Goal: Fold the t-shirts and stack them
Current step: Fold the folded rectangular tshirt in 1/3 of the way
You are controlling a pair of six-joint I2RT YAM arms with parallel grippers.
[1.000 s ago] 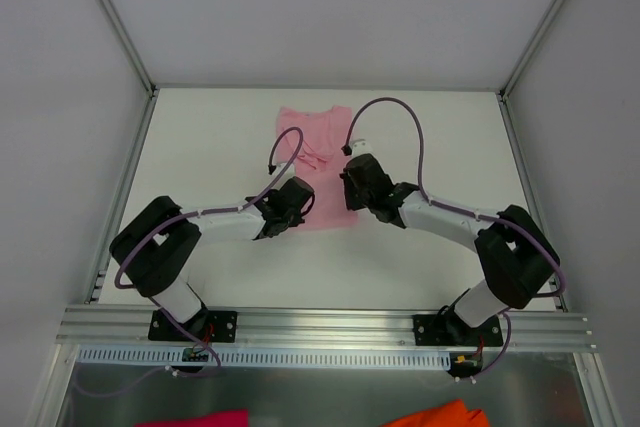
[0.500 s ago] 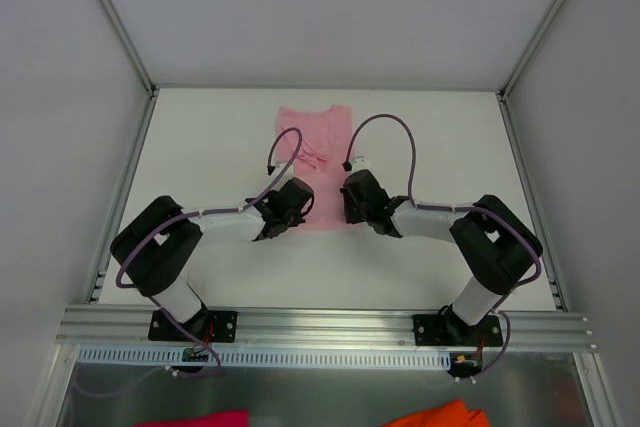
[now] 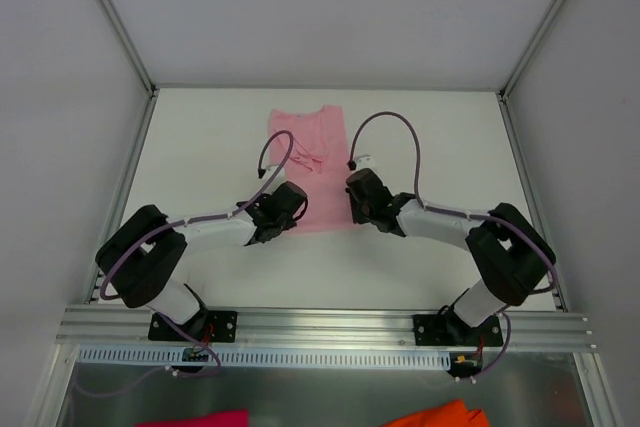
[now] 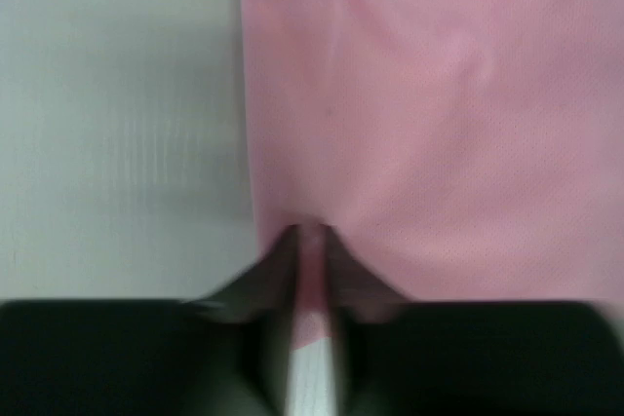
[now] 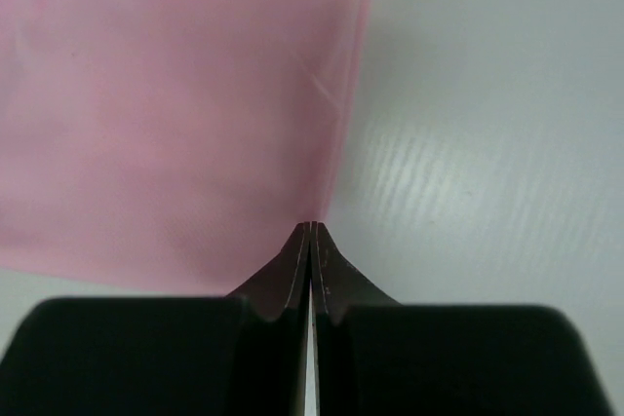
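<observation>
Up on the overhead view, the pink t-shirt lies flat on the white table, toward the far side and roughly midway across. Both arms reach in to its near edge: left gripper at the near-left corner, right gripper at the near-right one. There's a bit of a rumple around the middle of the shirt. What do the wrist cams say? — mako

Left wrist cam: the jaws are slightly apart and opening, with a sliver of pink cloth showing between them, right on the shirt's side edge, with bare table just beside. That one is letting go. Right wrist cam: the jaws are fully closed with no gap, and the tips sit exactly on the shirt's corner. It looks like a grip to me, but the cloth is too thin to see between the pads. — rigby

So my guess is they're set to let go of the near edge and leave the shirt flat, ready for a fold. My worry is the right side. With only the very tip of the corner caught next time, thin fabric could slide out once it's lifted and that half would flop. If one arm travels ahead of the other, the fold comes out skewed. That rumple could also get trapped underneath and leave a lumpy fold. — mako
</observation>
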